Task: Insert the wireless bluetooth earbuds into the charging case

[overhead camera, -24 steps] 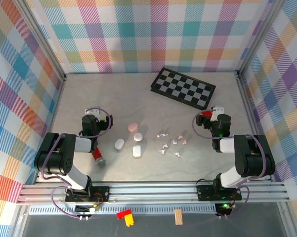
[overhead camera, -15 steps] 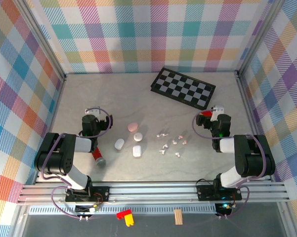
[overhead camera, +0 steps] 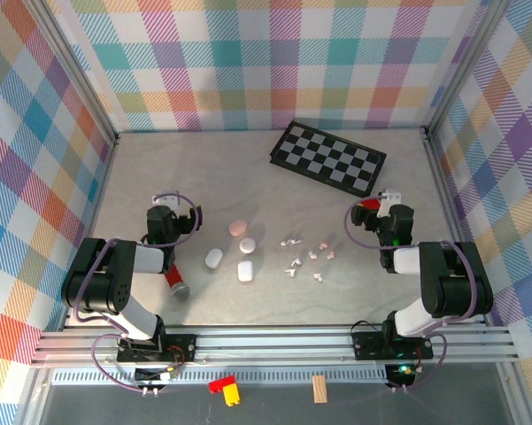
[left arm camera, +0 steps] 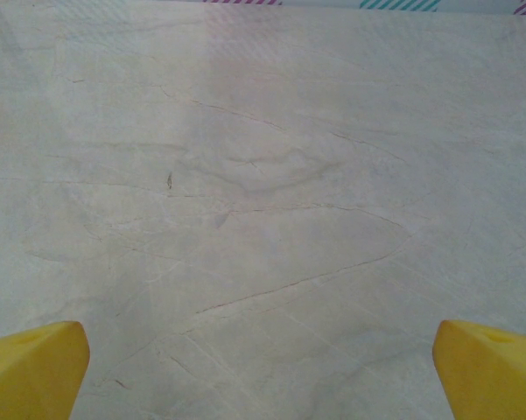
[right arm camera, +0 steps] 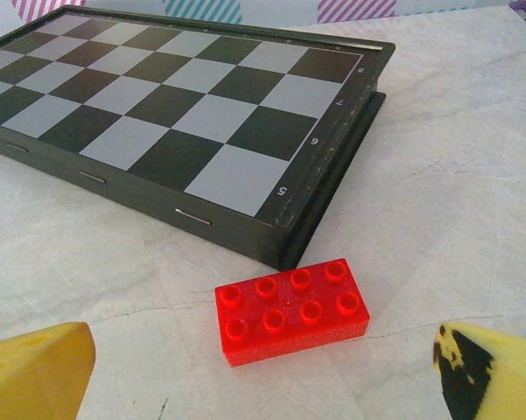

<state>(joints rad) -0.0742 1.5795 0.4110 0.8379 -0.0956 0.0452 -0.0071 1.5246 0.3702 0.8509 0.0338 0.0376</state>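
Note:
Several tiny earbuds, white and pale pink, lie scattered mid-table, among them one at the group's left (overhead camera: 289,239) and another at its near right (overhead camera: 319,277). To their left sit pebble-shaped charging cases: a pink one (overhead camera: 239,227) and white ones (overhead camera: 214,258) (overhead camera: 245,271). My left gripper (overhead camera: 164,212) rests folded back at the left, open, with bare table between its yellow fingertips (left arm camera: 35,367). At the right, well away from the earbuds, my right gripper (overhead camera: 388,206) is also open. Its yellow fingertips (right arm camera: 35,367) flank a small red block (right arm camera: 291,308).
A folded chessboard (overhead camera: 327,158) lies at the back right, its near corner (right arm camera: 280,249) just beyond the red block (overhead camera: 366,204). A red and grey object (overhead camera: 175,282) lies beside the left arm. Plaid walls enclose the table on three sides.

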